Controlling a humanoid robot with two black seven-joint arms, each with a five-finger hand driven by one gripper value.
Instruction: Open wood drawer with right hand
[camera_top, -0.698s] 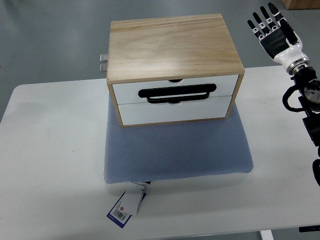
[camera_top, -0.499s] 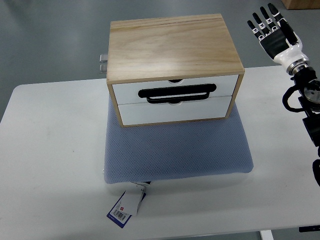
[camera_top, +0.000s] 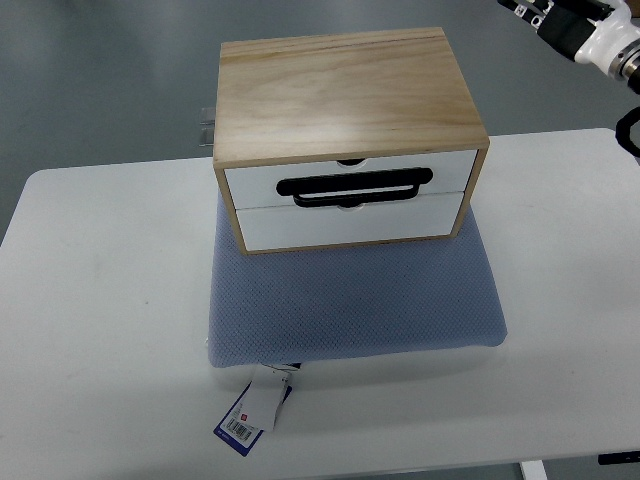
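your right hand sits at the top right corner, well apart from the drawer; you cannot tell its finger state.

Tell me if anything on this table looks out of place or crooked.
Mostly tidy. The wooden drawer box sits squarely on the blue pad, both drawers shut. One oddity: a retail tag still hangs off the pad's front edge onto the table. The right hand is mostly out of frame.

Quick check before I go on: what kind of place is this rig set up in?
Probably a lab or test bench, not a home: a plain white table on a grey floor, with only a wooden drawer box staged on a blue cushion that has its price tag attached.
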